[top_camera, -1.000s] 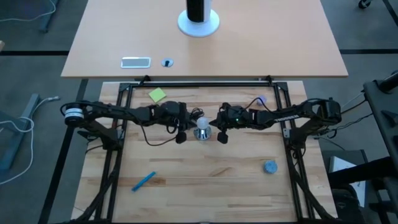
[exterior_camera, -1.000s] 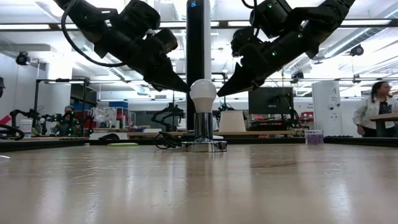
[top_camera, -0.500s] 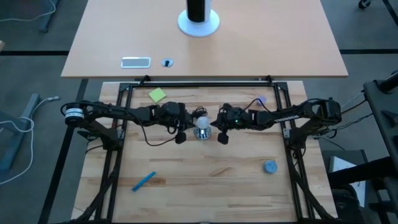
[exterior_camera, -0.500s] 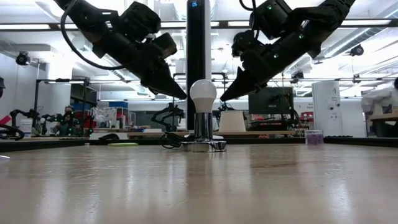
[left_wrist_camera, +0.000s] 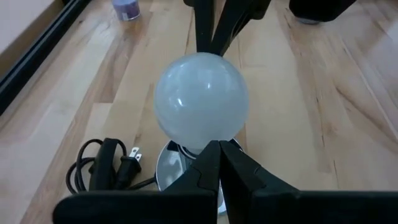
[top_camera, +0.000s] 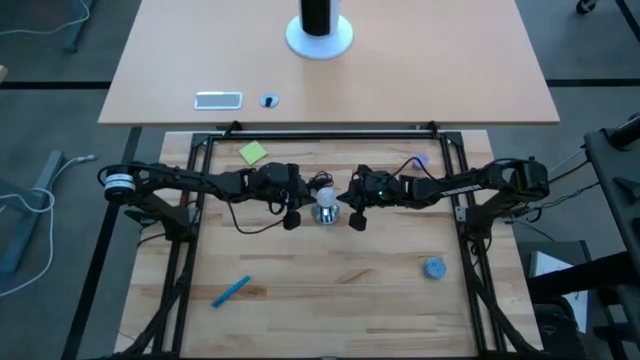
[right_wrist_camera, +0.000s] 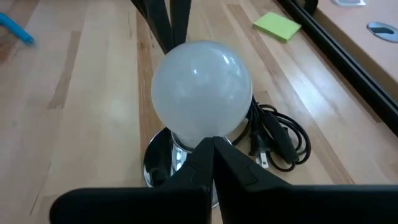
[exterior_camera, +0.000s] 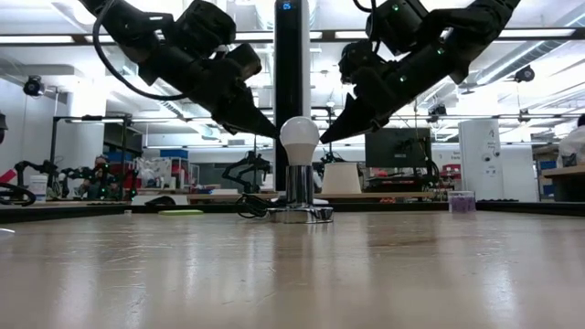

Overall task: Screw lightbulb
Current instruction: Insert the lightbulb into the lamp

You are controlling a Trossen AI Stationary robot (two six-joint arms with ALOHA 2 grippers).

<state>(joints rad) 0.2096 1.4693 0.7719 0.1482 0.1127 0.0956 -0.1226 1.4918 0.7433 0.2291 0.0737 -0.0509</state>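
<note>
Both arms are holding nearly still at the bulb; the low view shows their tips level with the globe's upper half. That is suggesting a pause around a bulb already seated, so the screwing is probably near its end. On the wooden table (top_camera: 330,290), the left gripper (exterior_camera: 267,133) is reaching in from the left and the right gripper (exterior_camera: 327,137) from the right, each sloping downward with fingers pressed together, holding nothing. The lightbulb (exterior_camera: 299,139) is standing upright in the shiny socket (exterior_camera: 299,212) at mid-table, between the tips; whether they are touching it is unclear.
</note>
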